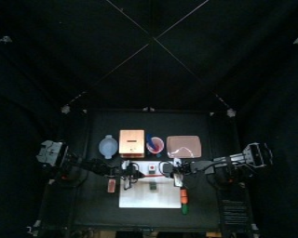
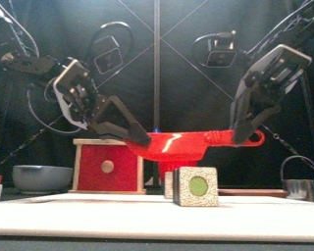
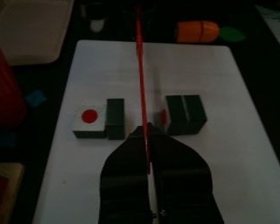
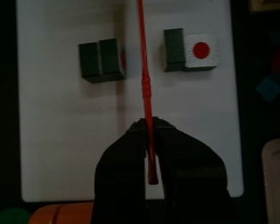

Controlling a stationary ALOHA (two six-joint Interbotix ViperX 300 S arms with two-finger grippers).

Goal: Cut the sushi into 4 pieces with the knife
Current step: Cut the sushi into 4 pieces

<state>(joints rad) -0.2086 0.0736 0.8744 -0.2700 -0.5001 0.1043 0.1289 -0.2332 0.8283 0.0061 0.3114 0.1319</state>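
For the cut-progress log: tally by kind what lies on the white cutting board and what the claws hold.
Dark green toy sushi chunks on the white rectangular cutting board: 4
Red plastic toy knife, gripped by left claw and right claw: 1
Total: 5

Showing glossy red plastic on the knife [image 2: 186, 147], matt dark plastic on the sushi blocks [image 3: 185, 115], a smooth matt white cutting board [image 3: 213, 87], pale wood on the box [image 2: 107, 165] and shiny metal on the pot [image 2: 300, 186].
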